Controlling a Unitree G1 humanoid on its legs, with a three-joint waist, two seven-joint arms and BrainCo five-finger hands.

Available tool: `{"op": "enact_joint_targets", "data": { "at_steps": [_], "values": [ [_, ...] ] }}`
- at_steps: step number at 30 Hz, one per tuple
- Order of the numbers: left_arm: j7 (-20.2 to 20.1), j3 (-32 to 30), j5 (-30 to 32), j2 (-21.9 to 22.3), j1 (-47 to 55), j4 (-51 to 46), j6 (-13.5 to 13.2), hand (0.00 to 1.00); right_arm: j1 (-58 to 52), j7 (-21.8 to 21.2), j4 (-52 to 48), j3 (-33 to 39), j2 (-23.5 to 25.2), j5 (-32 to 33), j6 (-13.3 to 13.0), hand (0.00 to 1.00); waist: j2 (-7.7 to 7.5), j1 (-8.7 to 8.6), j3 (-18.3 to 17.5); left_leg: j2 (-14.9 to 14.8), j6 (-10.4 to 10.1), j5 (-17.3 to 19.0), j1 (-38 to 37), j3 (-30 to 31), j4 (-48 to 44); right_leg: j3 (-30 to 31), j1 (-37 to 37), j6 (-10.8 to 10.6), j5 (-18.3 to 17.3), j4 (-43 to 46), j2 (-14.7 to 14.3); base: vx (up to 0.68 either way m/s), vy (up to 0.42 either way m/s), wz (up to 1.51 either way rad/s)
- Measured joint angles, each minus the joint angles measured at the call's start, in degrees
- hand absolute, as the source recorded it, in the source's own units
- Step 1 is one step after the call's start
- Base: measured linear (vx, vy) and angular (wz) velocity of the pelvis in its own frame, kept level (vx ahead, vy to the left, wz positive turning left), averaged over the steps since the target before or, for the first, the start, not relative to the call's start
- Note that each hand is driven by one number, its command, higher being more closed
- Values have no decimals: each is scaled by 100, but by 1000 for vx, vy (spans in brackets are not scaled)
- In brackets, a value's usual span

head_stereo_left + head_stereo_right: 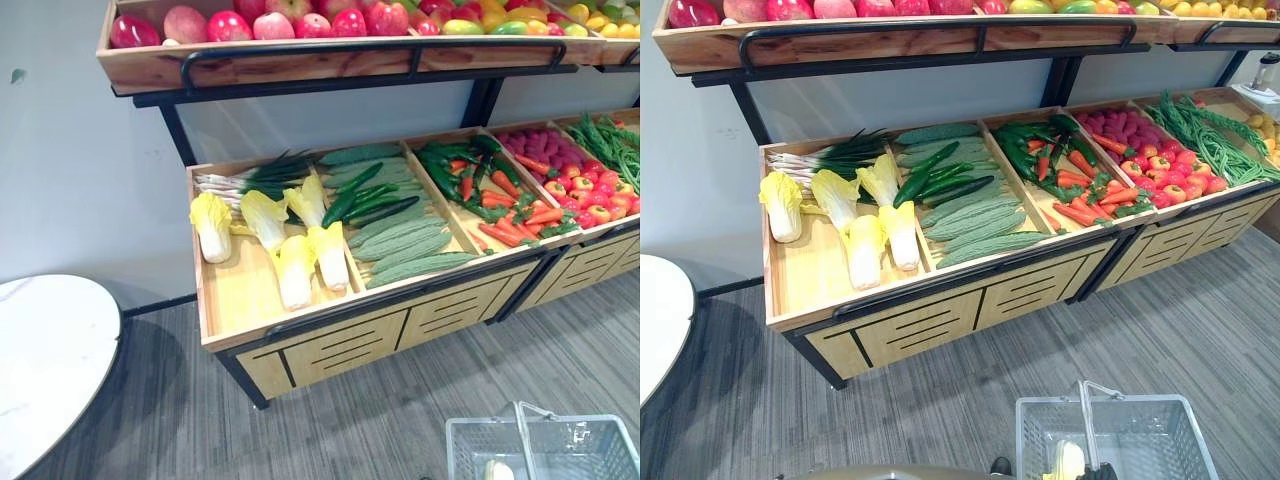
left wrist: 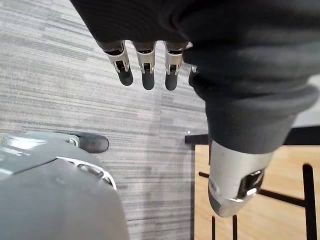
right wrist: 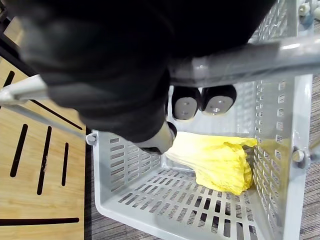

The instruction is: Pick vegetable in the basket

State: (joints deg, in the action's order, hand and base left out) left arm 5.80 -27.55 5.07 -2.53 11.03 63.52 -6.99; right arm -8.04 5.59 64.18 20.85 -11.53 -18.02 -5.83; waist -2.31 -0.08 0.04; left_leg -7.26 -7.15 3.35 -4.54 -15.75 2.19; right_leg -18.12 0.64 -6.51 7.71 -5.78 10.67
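A white round table (image 1: pixel 45 360) stands on grey carpet (image 1: pixel 400 420).

basket (image 1: pixel 1165 445) held off floor (image 1: pixel 940 420) before stand (image 1: pixel 940 322), to its right | cabbage (image 3: pixel 220 160) in basket | stand's lower shelf: cabbages (image 1: pixel 865 245) left, gourds (image 1: pixel 975 225) middle, carrots (image 1: pixel 1090 205) right | fruit shelf (image 1: pixel 890 45) above | table (image 1: pixel 50 350) left of stand

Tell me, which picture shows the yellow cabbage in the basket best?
The right wrist view: the cabbage lies big and clear on the basket floor. Both eye views catch just a pale tip; the left wrist view faces the carpet.
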Motion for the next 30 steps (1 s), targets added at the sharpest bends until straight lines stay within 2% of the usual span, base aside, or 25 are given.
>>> {"op": "enact_joint_targets", "data": {
  "at_steps": [3,5,7,9,10,11,13,14,15,16,17,18,20,21,22,23,24,25,26,27,28,30],
  "values": [
    [7,208,37,-25,21,-1,2,0,10,1,3,-96,-7,0,0,100,9,16,55,-29,-1,72,-93,-123,-71,138,-11,-13,-34,69,-24,1,-3,-20],
    [10,332,42,-31,1,-10,1,0,12,2,-1,-90,-21,14,-1,100,42,3,187,-131,14,422,7,-129,-675,219,18,-28,-229,430,10,-3,14,-16],
    [18,541,45,-41,-15,-24,1,0,8,5,-24,-35,-56,66,-2,100,123,-16,318,-328,36,966,197,-144,-1590,361,205,-122,-521,1145,48,-37,54,-20],
    [22,758,119,-120,-46,-19,0,0,66,13,-65,53,-23,109,-66,100,100,-20,400,-419,97,1252,352,-339,-2123,680,504,-165,-590,1609,65,-36,99,-47],
    [26,785,146,-136,-55,-18,0,0,77,13,-77,57,-15,113,-72,100,92,-21,422,-428,104,1275,359,-397,-2152,755,547,-198,-568,1655,64,-76,132,-77],
    [48,942,244,-234,-98,-16,0,0,130,25,-119,56,40,136,-102,100,43,-23,521,-451,138,1361,371,-598,-2239,1014,754,-206,-410,1763,41,-134,132,-84],
    [90,1037,282,-334,-198,-13,1,0,144,28,-216,-1,127,280,-114,100,0,-40,591,-503,219,1376,407,-942,-2238,1263,965,-221,178,1523,-66,-182,145,-99],
    [113,1039,376,-369,-248,-18,-1,0,134,23,-303,-66,176,321,-130,100,171,-54,616,-615,360,1277,453,-1253,-2179,1273,982,-196,851,983,-188,-207,139,-97],
    [133,1100,536,-409,-316,-50,-11,0,214,8,-329,-108,250,329,-135,100,117,-83,758,-668,463,1169,452,-1550,-2084,925,1115,-15,741,1269,-149,-219,124,-88],
    [139,1142,571,-455,-344,-87,-11,0,228,2,-326,-106,281,335,-130,100,78,-132,804,-651,482,1110,434,-1638,-1996,561,1232,268,277,1848,-53,-205,105,-70],
    [151,1193,729,-493,-379,-120,-9,0,157,15,-265,-72,307,345,-106,100,60,-143,820,-633,481,947,311,-1838,-1742,-256,1295,710,-545,2992,183,-130,104,-79],
    [153,1252,753,-475,-299,-206,-8,0,69,19,-225,-37,303,343,-66,100,62,-122,822,-635,483,783,91,-2173,-1490,-889,1095,870,-931,3634,356,-79,97,-96],
    [151,1334,754,-456,-207,-203,-6,0,77,18,-223,-49,282,320,-60,100,51,-118,819,-650,467,704,-77,-2669,-1381,-1345,859,894,-1254,3943,538,-42,0,-138],
    [137,1390,753,-434,-156,-184,3,0,176,12,-117,-46,272,277,-50,100,2,-110,852,-651,423,678,-199,-3207,-1386,-1582,820,863,-1490,3991,703,-52,-94,-194],
    [131,1381,751,-439,-179,-183,5,0,247,8,-42,-43,274,273,-51,100,-87,-110,881,-621,400,671,-290,-3498,-1465,-1710,906,839,-1523,3798,614,-33,-119,-186],
    [132,1365,750,-433,-192,-179,10,0,270,5,-31,-36,259,274,-50,100,-45,-108,878,-627,390,663,-304,-3633,-1457,-1730,906,838,-1521,3548,436,-53,-142,-181],
    [106,1376,752,-386,-183,-177,-1,0,324,9,-36,-42,234,273,-67,100,-6,-97,865,-671,398,652,-256,-3836,-1352,-1612,783,783,-1487,2632,1,-116,-211,-193],
    [96,1381,752,-354,-293,-146,-2,0,479,11,-24,-38,230,269,-37,100,171,-88,899,-805,457,597,-292,-4119,-1296,-1435,634,847,-1582,1712,-381,-119,-246,-183],
    [87,1398,753,-291,-365,-122,-10,0,522,18,-31,-19,215,269,-16,100,258,-129,954,-904,468,573,-296,-4274,-1296,-1604,620,751,-1670,1740,-391,-90,-240,-133],
    [73,1449,798,-271,-472,-102,-49,0,444,51,-29,66,164,254,31,100,208,-179,997,-910,385,622,-295,-4468,-1507,-1647,805,934,-1875,2644,30,-6,-212,-81],
    [90,1486,814,-373,-597,-46,-18,0,320,35,3,62,149,241,77,100,167,-192,1075,-1025,255,706,-356,-4474,-1807,-1481,749,669,-2008,2568,-71,7,-204,-65],
    [82,1493,864,-309,-614,28,-20,0,158,32,-24,33,163,241,73,100,327,-194,1011,-1357,333,627,-298,-4456,-2009,-1360,519,725,-1702,1826,-533,-6,-177,-53]
  ]
}}
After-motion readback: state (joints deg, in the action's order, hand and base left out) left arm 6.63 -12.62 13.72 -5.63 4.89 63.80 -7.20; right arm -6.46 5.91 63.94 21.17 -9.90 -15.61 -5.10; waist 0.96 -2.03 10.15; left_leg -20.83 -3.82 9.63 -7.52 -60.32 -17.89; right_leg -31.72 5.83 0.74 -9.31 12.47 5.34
